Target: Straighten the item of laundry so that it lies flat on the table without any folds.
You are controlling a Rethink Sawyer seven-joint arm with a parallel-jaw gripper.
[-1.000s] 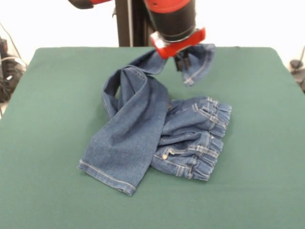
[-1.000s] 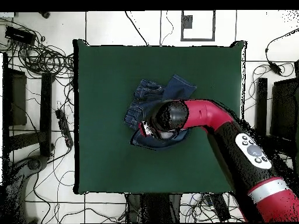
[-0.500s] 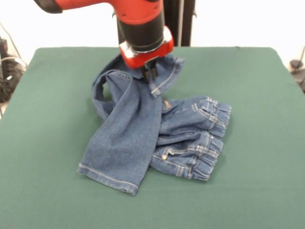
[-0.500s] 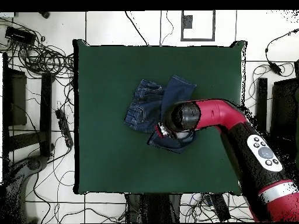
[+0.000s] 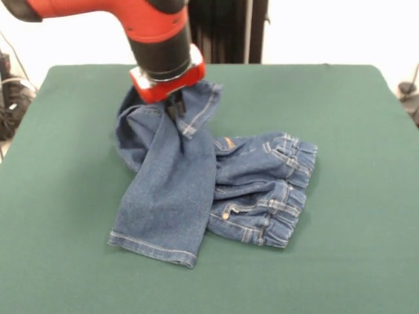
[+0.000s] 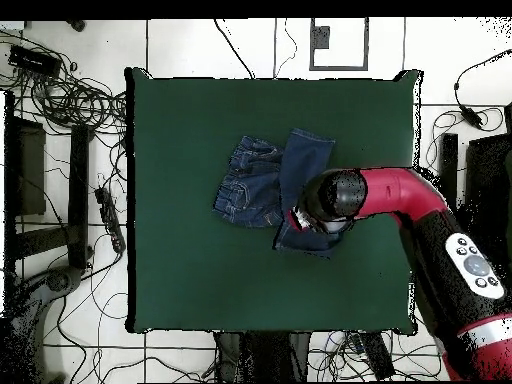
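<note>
The small blue denim jeans (image 5: 196, 190) lie crumpled near the middle of the dark green table (image 5: 353, 118). The gathered waistband is at the right in the front view, one leg runs toward the front edge, and the other leg is lifted. My gripper (image 5: 173, 106) is shut on the lifted leg's hem end, just above the cloth left of the jeans' middle. In the overhead view the jeans (image 6: 262, 180) lie left of the arm's wrist (image 6: 330, 200), which hides the gripper and the held leg.
Cables and black stands lie on the floor around the table (image 6: 180, 290) in the overhead view. The robot's pedestal (image 5: 226, 29) stands behind the table's far edge.
My gripper has carried the held leg from just right of the jeans' middle across to left of it in the front view. The folded leg has dragged along with it; the waistband stayed put.
</note>
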